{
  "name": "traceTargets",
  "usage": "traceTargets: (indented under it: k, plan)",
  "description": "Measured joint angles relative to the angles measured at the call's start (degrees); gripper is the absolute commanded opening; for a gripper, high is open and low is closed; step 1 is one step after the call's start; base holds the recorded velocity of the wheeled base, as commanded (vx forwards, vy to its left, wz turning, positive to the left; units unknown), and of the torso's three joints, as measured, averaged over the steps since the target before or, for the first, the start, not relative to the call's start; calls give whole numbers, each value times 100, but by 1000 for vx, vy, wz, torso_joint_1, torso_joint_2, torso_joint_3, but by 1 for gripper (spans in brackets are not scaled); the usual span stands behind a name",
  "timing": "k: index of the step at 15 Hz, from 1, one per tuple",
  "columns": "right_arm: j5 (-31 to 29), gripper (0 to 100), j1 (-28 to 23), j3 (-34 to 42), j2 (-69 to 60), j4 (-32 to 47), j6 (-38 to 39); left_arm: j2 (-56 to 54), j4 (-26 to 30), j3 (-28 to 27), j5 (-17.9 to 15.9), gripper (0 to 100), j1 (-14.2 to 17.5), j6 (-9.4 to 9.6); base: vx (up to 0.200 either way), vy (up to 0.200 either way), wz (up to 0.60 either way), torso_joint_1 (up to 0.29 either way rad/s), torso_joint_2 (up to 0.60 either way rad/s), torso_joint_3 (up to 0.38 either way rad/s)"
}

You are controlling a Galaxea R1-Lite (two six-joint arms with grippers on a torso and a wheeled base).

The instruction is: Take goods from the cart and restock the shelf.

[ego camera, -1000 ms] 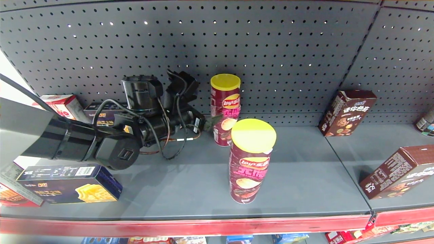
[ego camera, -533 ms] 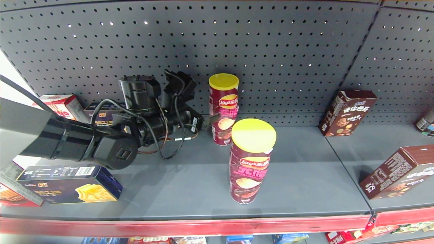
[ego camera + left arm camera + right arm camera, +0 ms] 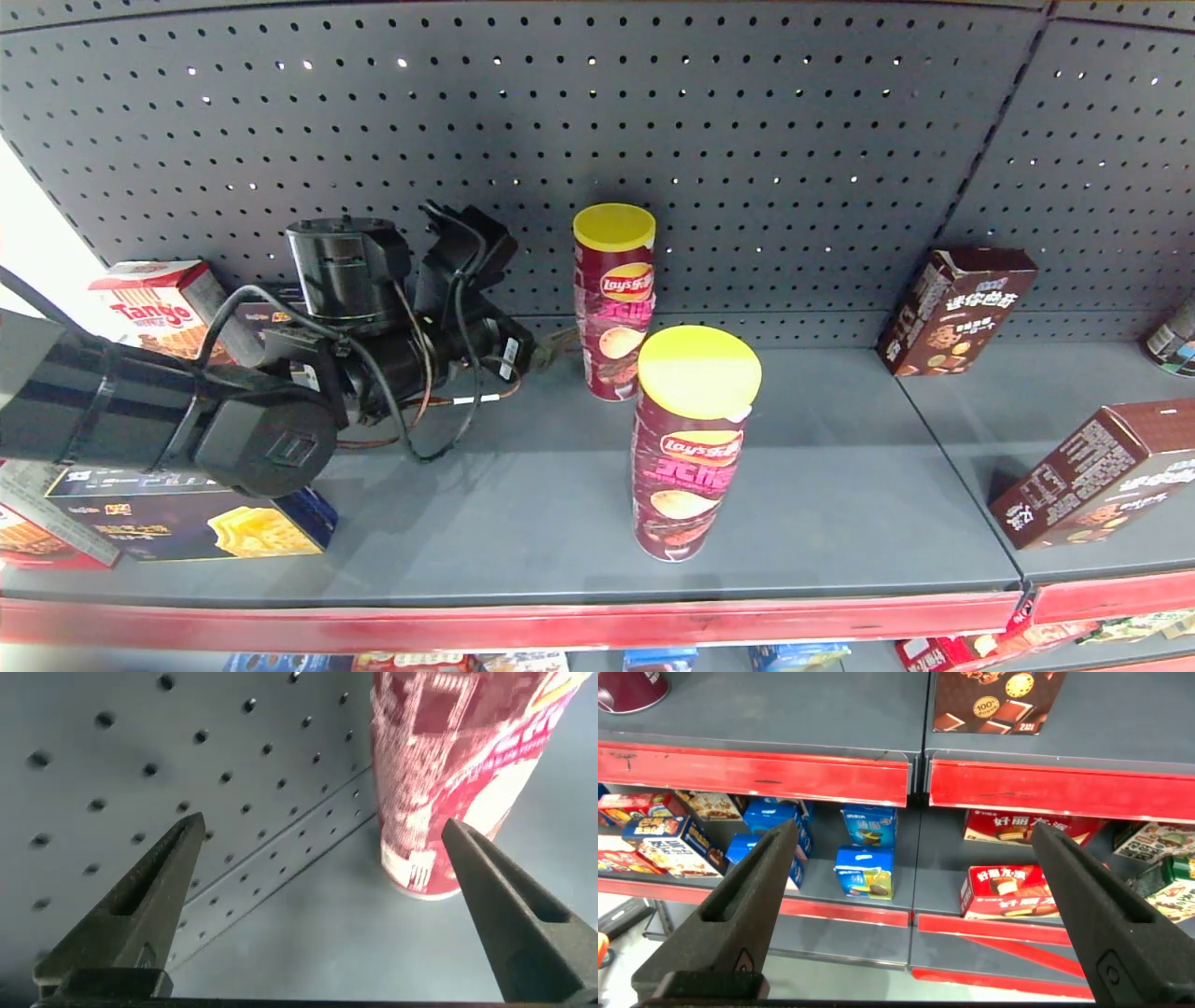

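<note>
**Item: rear chip can** (image 3: 613,303). Maroon tube with a yellow lid, standing on the shelf (image 3: 523,523) with its long axis vertical, close to the pegboard (image 3: 747,140) behind it.

**Left end effector** (image 3: 322,826). Fingers spread wide and holding nothing. It sits just beside the rear chip can on the robot's left, level with the can's lower half and not touching it. The can lies ahead of the open fingers, off toward one of them. This arm is the nearer one. Judged: the can is set down, and the arm must draw straight back from it to avoid tipping it.

**Right end effector** (image 3: 915,829). Fingers apart and empty, well away from the rear chip can, facing lower shelf rows.

**Count**
- Chip cans: two. The front chip can (image 3: 693,448) stands upright, forward and slightly right of the rear chip can.
- Brown boxes: two, right of the rear chip can. One leans at the back (image 3: 954,308); the other is farther forward (image 3: 1092,481).
- Blue boxes (image 3: 233,527): two, on the left, one forward and one at the back behind the arm.
- Red wafer boxes (image 3: 154,299): two, far left, one at the back and one forward.
</note>
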Motion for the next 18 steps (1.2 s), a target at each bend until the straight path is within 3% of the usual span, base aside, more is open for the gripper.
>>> traceTargets:
  k: [7, 18]
  plan:
    - [2, 100, 2, 0, 0, 0, 1, 34, 261, -11, 633, 100, 87, 173, 0, 0, 0, 0, 0, 0]
    - [0, 100, 2, 0, 0, 0, 1, 618, 294, -482, 669, 100, -171, 168, 0, 0, 0, 0, 0, 0]
